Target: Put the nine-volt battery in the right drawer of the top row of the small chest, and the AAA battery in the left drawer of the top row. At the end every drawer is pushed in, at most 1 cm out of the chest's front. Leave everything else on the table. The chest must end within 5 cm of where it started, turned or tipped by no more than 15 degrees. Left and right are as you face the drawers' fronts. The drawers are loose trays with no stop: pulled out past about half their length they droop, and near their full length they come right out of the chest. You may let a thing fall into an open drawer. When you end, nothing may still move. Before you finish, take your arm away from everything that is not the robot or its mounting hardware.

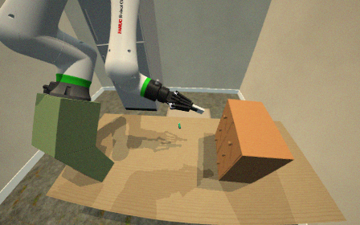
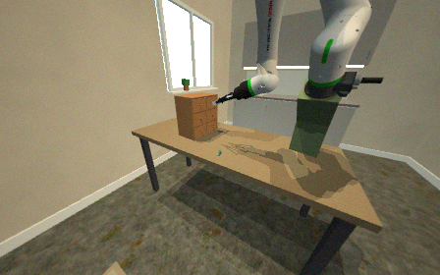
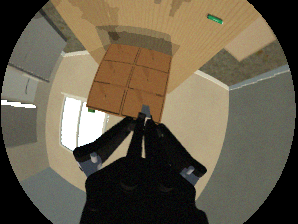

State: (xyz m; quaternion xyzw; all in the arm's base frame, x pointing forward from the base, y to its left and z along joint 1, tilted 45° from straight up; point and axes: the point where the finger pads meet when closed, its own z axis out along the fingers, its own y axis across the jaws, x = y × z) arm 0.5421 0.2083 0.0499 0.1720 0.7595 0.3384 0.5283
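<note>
Item, one battery (image 1: 179, 125) (image 2: 219, 153) (image 3: 215, 19): small, slim, green, cylindrical, lying on its side on the table (image 1: 141, 193) (image 2: 255, 164) (image 3: 195, 45), well apart from the chest (image 1: 261, 132) (image 2: 187, 115) (image 3: 131, 80). Item, my gripper (image 1: 200, 109) (image 2: 215, 103) (image 3: 144, 110): jaws together, nothing clamped, pale tips near the chest's drawer fronts.

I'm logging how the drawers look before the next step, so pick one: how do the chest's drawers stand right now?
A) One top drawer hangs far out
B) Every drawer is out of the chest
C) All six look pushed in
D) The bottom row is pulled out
C: the front of the chest looks flush, with no tray sticking out.
</note>
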